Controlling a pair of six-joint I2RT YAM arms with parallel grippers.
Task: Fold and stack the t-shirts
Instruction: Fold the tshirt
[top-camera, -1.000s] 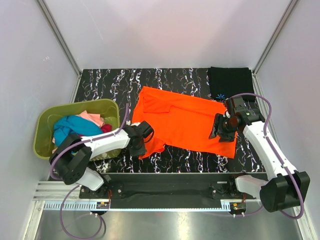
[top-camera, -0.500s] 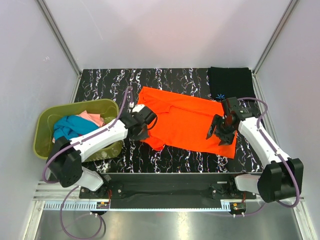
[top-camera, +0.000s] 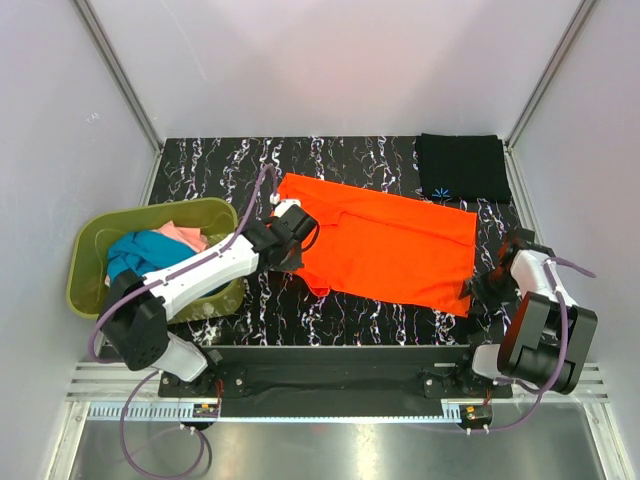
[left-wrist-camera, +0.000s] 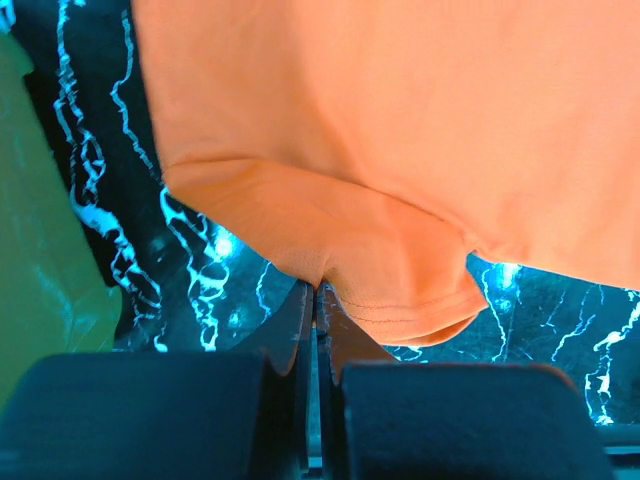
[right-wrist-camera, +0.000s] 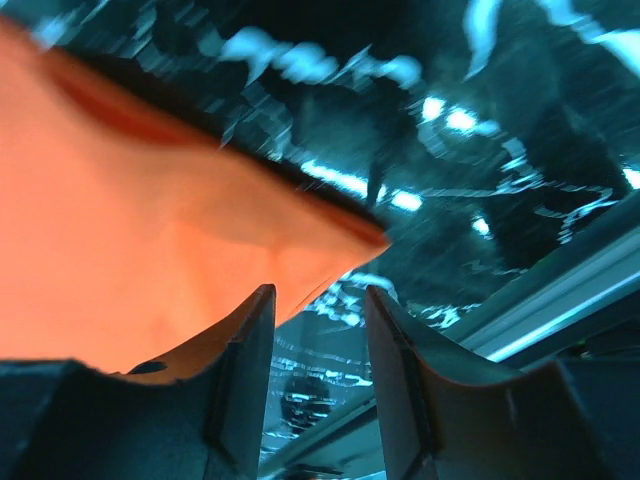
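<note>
Orange shirt (top-camera: 385, 245) spread across the worktop (top-camera: 220, 170).
The right tool (right-wrist-camera: 318, 300) is held apart at its near right corner; the left tool (left-wrist-camera: 316, 295) is clamped on its left edge; a black shirt (top-camera: 460, 167) is laid in the far right corner.

Bright even overhead light, blurred right-wrist view

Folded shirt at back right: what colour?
The shirt is black with a small light-blue mark; best in the top view.
</note>
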